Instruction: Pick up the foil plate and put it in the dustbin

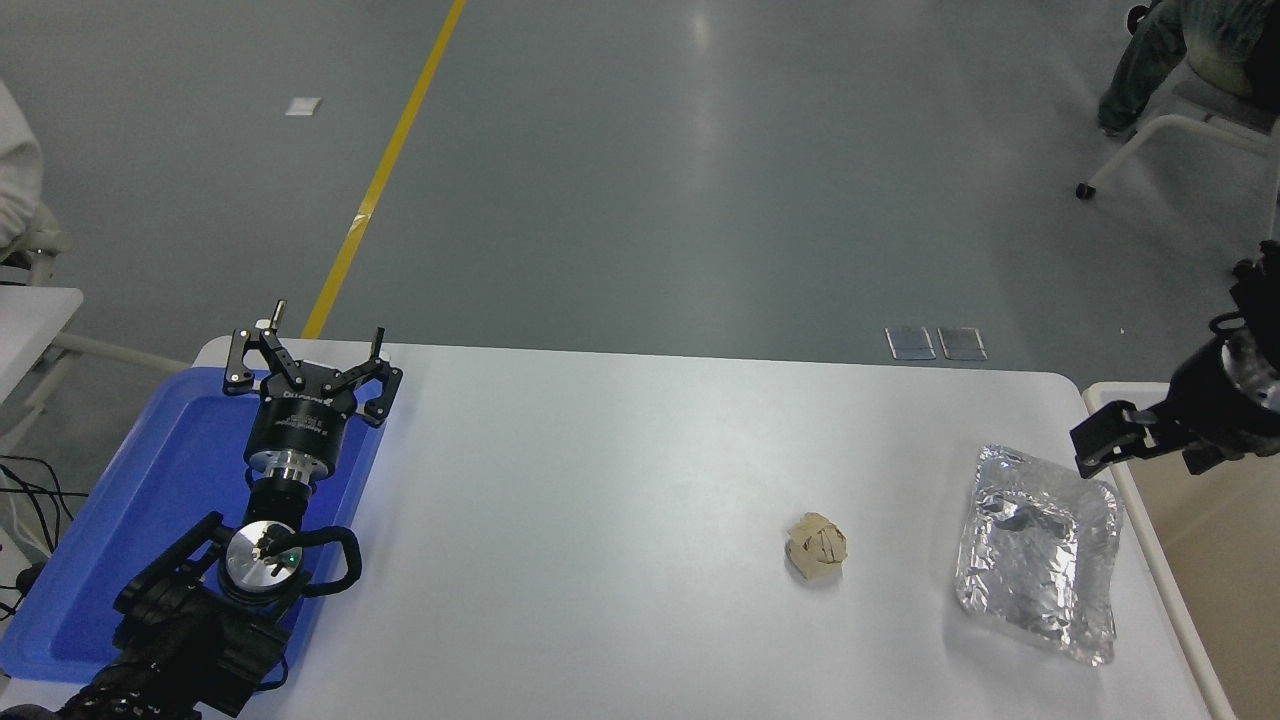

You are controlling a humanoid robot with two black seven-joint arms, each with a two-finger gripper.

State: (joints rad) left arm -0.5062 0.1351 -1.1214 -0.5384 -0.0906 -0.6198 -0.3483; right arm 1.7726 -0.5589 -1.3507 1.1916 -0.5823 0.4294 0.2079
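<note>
The foil plate (1040,555) lay untouched at the surface's right edge beside the dustbin (1215,560). The right gripper (1145,448), jaws wide and empty, should descend squarely onto its rim.

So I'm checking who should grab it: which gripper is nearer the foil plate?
The right gripper, open, just past the foil plate's far right corner. The left gripper is parked across the table over the blue tray.
</note>
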